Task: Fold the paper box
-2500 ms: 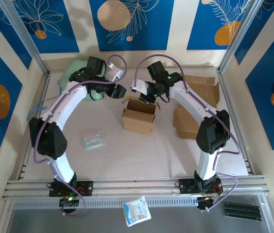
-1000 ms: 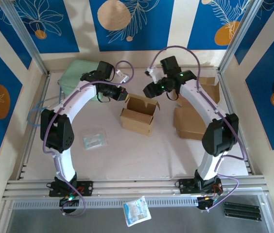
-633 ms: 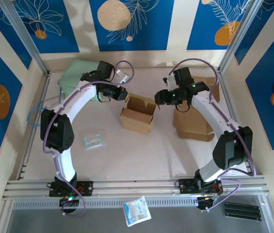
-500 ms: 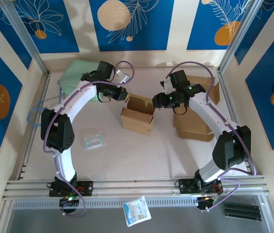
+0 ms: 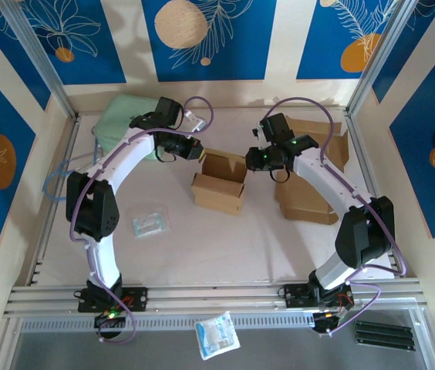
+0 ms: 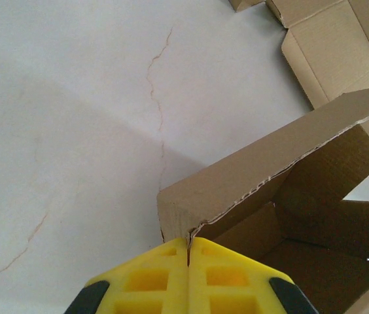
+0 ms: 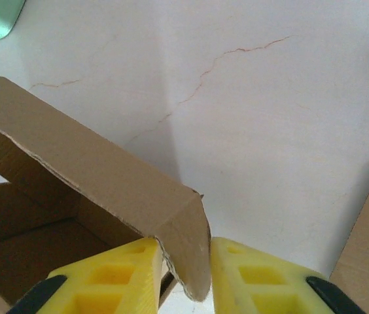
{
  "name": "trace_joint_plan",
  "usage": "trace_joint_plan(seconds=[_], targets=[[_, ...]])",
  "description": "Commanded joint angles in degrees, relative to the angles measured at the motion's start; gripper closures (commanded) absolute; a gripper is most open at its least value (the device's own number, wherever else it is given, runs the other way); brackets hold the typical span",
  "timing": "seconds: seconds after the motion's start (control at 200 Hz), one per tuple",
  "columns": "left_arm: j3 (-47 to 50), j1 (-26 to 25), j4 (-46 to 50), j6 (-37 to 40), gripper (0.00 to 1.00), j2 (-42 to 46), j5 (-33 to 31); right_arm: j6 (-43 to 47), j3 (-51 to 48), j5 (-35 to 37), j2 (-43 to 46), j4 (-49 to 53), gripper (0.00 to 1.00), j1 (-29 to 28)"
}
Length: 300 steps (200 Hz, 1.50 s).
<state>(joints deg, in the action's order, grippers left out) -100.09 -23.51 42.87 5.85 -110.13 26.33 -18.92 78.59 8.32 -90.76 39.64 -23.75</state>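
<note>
Brown cardboard box (image 5: 219, 185) mid-table, open top up, long axis left to right, sitting between both arms. Left gripper (image 5: 195, 149) at far-left corner: jaws pressed together, flap edge running into their seam, looks pinched. Right gripper (image 5: 258, 159) at far-right corner, jaws parted narrowly, straddling far flap (image 7: 106, 176) corner, not visibly clamped. Both arms equally near. Likely next: tip far flap toward near side, into box. Flat cardboard blanks (image 5: 308, 199) right of box, under right arm. Plastic packet (image 5: 150, 220) near-left, green object (image 5: 122, 116) far-left — well apart, nothing blocking.
</note>
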Motion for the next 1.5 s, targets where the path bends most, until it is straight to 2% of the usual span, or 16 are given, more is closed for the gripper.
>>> trace_joint_plan(seconds=[0.0,0.155,0.25,0.335,0.47,0.59,0.84,1.01,1.126,1.296,1.396,1.496], targets=[[-2.28,-0.31,0.36,-0.65,0.97,-1.04,0.15,0.05,-0.22,2.35,-1.19,-0.23,0.73,-0.60],[-2.65,-0.31,0.37,-0.90,0.97,-1.32,0.02,-2.21,0.39,2.13,-1.62,0.12,0.93,-0.64],[-2.64,-0.31,-0.18,-1.56,0.94,-1.28,0.04,-5.16,0.59,0.87,-1.14,-0.21,0.96,-0.60],[-2.11,-0.29,-1.17,-2.70,0.75,-1.11,0.35,-8.13,1.12,0.76,-1.33,-0.52,0.96,-0.75],[-0.04,-0.31,-3.68,-5.15,0.54,0.61,0.30,-8.86,1.99,2.25,-2.47,-0.87,0.98,-0.62],[3.05,-0.36,-5.06,-8.19,0.42,4.59,-1.74,-7.69,3.10,1.80,-3.64,-0.64,0.98,-0.80],[19.40,-1.87,-11.06,-21.76,0.43,20.79,-9.67,-7.12,4.03,2.75,-4.16,0.25,0.98,-1.83],[28.23,-7.08,-13.08,-27.54,0.44,28.68,-14.57,-7.10,4.37,3.01,-4.16,0.70,0.99,-2.33],[30.69,-12.32,-15.45,-32.61,0.49,30.55,-16.06,-6.77,4.55,3.65,-4.07,1.12,0.99,-2.62],[34.15,-18.89,-23.34,-42.58,0.64,30.17,-15.56,-6.69,4.53,4.18,-3.92,1.66,0.99,-2.60],[35.66,-21.80,-26.77,-45.11,0.68,29.37,-16.05,-6.66,4.45,3.84,-3.74,1.52,0.99,-2.83],[37.45,-22.64,-29.12,-45.52,0.70,28.33,-17.45,-6.72,4.47,3.51,-3.72,1.56,0.99,-3.07]])
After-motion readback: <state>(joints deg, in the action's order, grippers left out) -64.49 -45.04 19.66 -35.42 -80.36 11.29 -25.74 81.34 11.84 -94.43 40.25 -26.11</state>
